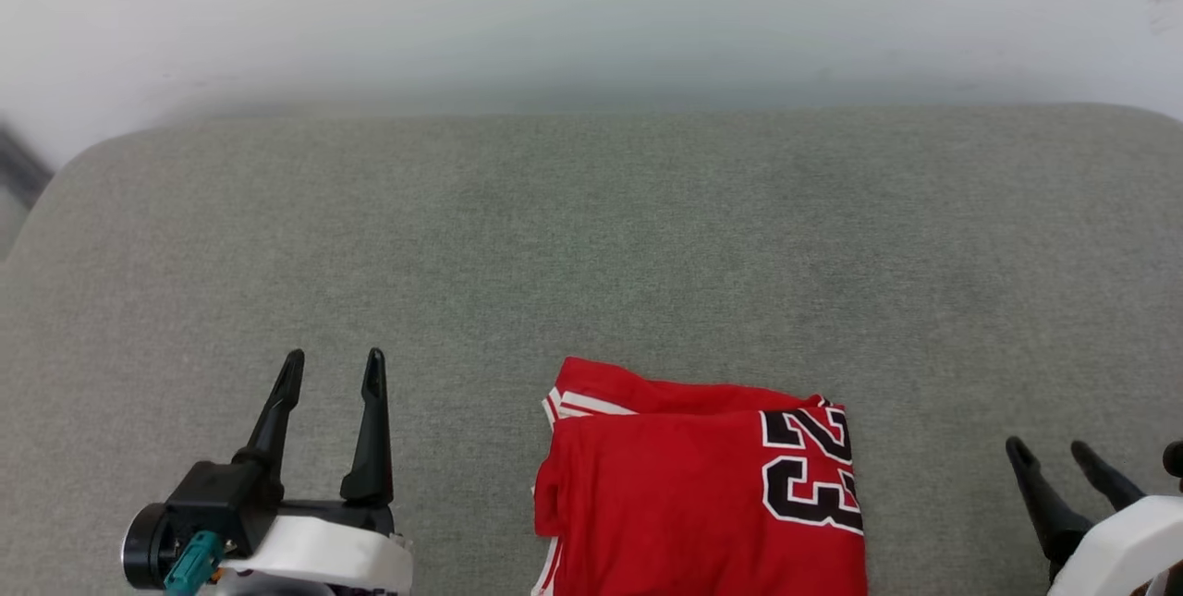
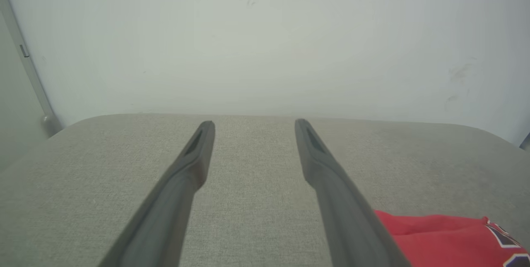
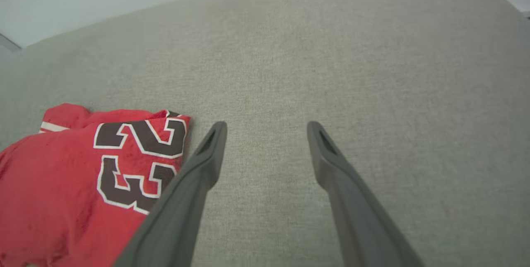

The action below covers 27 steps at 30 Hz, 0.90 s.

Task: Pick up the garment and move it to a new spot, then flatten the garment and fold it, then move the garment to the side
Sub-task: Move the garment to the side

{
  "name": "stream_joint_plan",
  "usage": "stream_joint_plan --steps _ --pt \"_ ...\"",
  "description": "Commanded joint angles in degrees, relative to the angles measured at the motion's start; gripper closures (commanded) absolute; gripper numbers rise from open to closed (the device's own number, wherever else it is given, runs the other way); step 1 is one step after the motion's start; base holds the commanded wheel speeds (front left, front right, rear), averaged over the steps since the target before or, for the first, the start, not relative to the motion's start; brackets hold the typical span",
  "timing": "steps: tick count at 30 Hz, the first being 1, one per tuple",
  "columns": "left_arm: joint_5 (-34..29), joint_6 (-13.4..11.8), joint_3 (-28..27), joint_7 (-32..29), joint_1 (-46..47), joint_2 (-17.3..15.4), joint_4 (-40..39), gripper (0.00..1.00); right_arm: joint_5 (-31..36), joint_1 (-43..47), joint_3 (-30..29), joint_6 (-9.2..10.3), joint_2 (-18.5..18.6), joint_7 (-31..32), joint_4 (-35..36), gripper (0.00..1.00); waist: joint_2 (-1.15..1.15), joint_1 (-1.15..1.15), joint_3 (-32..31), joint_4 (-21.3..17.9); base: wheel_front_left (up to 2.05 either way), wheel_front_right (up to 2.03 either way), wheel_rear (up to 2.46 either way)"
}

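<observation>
Folded garment (image 1: pixel 693 494) flanked by both grippers.
Left gripper (image 1: pixel 335 356) and right gripper (image 1: pixel 1047 446) are held low over the grey cushion (image 1: pixel 591 236), fingers pointed forward, jaws parted and empty.

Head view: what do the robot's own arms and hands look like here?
Each hand has two long, tapering black fingers. The left hand sits on a blocky black base with a teal connector and a glossy white wrist shell. The right hand has a similar white shell.
</observation>
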<state>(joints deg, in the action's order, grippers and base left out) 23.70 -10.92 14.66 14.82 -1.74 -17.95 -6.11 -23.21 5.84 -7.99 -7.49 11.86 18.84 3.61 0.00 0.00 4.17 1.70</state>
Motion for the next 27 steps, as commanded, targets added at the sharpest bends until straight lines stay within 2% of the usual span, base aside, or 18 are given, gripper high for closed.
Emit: stream_joint_plan --steps 1,5,9,21,22,23,25,27 --pt "-0.4 0.3 0.1 0.3 1.2 0.2 -0.1 0.00 -1.3 0.0 0.1 0.00 0.7 1.1 -0.6 0.00 0.00 0.00 1.6 1.5 0.00 0.00 0.00" --pt "-1.1 1.3 0.1 0.4 3.4 1.4 0.2 0.00 -7.4 -1.6 2.4 0.00 3.0 7.8 -3.8 0.00 0.00 0.00 3.6 3.2 0.00 0.00 0.00" --pt "-1.8 2.4 -0.3 0.5 5.2 2.5 0.0 0.00 -13.2 -3.8 5.6 0.00 3.3 12.5 -6.0 0.00 0.00 0.00 5.5 4.6 0.00 0.00 0.00" --pt "-4.0 5.9 -1.9 0.5 7.9 5.7 1.4 0.00 -23.8 -7.6 15.9 0.05 3.5 18.8 -12.6 0.00 0.00 0.00 10.1 6.8 0.00 0.00 0.00" --pt "-4.1 6.2 -2.0 0.5 8.0 6.0 1.6 0.00 -24.5 -7.6 16.4 0.05 3.5 19.2 -13.1 0.22 0.00 0.00 10.2 6.8 0.00 0.00 0.00" --pt "-4.3 6.4 -2.2 0.5 8.0 6.2 1.7 0.00 -25.4 -7.7 16.9 0.05 3.3 19.6 -13.3 0.58 0.00 0.00 10.3 6.8 0.00 0.00 0.00" --pt "-4.5 6.8 -2.6 0.5 8.0 6.5 2.1 0.00 -27.0 -8.1 17.6 0.05 3.1 19.9 -13.2 1.00 0.00 0.00 10.1 6.7 0.00 0.00 0.00" --pt "-4.8 7.2 -3.0 0.5 7.8 6.9 2.7 0.00 -27.7 -8.9 17.7 0.05 3.8 19.5 -12.9 1.00 0.00 0.00 9.5 6.4 0.00 0.00 0.00"
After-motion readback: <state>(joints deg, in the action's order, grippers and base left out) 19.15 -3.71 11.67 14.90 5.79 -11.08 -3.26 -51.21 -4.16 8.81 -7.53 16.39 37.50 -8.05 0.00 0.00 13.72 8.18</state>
